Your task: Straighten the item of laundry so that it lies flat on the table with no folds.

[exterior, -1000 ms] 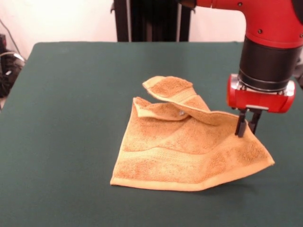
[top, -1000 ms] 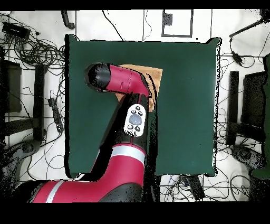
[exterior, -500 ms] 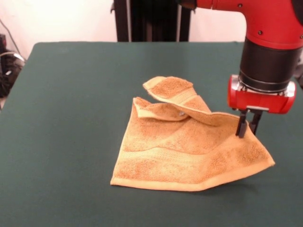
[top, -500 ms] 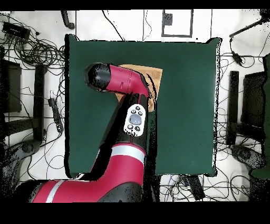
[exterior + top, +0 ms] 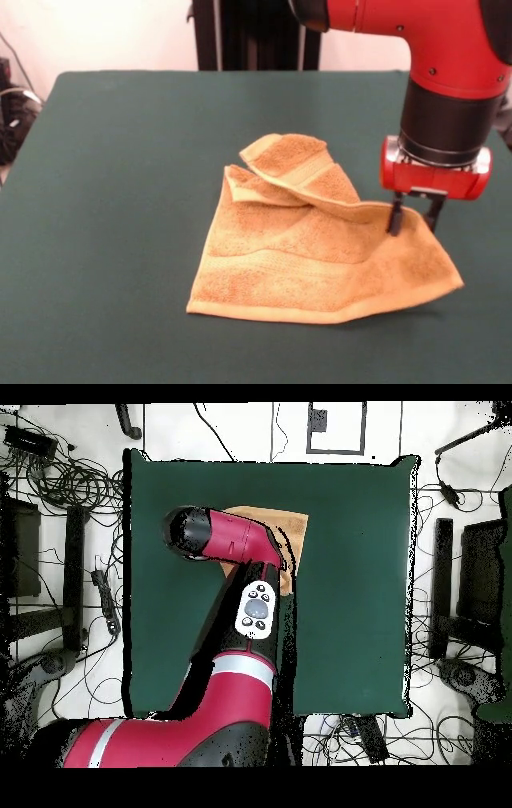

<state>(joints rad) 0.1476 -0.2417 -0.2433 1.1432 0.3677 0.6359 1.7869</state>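
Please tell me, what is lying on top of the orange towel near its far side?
A corner of the towel itself is folded back over it, forming a raised flap with a border band. What lies beneath that flap is covered. The gripper stands open at the towel's raised edge.

text: none I can read | labels: none — my arm (image 5: 448, 48) shows plain red and black | towel (image 5: 320, 256): no legible tag | bench (image 5: 120, 160): bare green cloth — no signs or numbers
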